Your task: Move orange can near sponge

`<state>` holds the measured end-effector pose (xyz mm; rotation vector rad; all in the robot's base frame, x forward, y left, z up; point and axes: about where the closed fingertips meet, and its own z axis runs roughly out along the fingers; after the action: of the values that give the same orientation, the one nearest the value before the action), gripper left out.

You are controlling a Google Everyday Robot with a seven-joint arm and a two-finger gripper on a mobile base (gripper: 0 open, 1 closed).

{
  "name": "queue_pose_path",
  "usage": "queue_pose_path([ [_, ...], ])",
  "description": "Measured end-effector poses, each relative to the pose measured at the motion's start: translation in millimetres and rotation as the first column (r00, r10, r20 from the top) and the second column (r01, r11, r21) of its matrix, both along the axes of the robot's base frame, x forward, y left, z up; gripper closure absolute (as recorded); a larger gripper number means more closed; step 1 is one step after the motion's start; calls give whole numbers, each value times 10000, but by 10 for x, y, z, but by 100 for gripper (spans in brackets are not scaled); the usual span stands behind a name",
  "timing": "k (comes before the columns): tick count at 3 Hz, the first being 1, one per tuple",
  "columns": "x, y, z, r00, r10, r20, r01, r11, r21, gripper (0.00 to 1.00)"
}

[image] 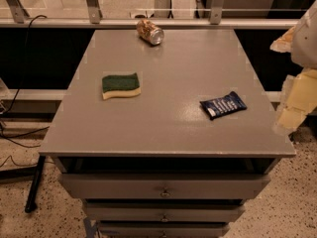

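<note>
So the can (150,31) is lying on its side way at the back edge of the counter (168,128), shiny end pointing front-right. The sponge (121,85) sits left of the middle, green side up, well apart from the can. The tool (296,103) is off at the right edge of the view, beside the counter rather than over it. The can's clearly not in it, and it's wide open.

To me the job looks unstarted, so step one is the reach for the can. My two cents:

- A can on its side will probably roll if nudged, so come straight down and close across the round body, not end to end.
- There's a rail right behind it, so approach from above or the front.
- Stay high crossing the packet (223,104) on the right.
- Set it down gently on bare counter just beside the sponge, not on it, and let it settle before releasing.
</note>
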<state>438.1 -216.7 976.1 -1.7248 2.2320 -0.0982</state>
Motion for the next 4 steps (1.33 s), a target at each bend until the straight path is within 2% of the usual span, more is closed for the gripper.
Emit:
queue_pose_path([
  [1, 0, 0, 0, 10000, 0, 2, 0, 10000, 0, 0],
  [2, 325, 278, 44, 9989, 261, 385, -281, 9982, 532, 0],
  [3, 893, 746, 114, 9936, 339, 1075, -500, 9873, 1510, 0],
  [4, 1640, 1181, 160, 9843, -156, 1761, -377, 9546, 2956, 0],
])
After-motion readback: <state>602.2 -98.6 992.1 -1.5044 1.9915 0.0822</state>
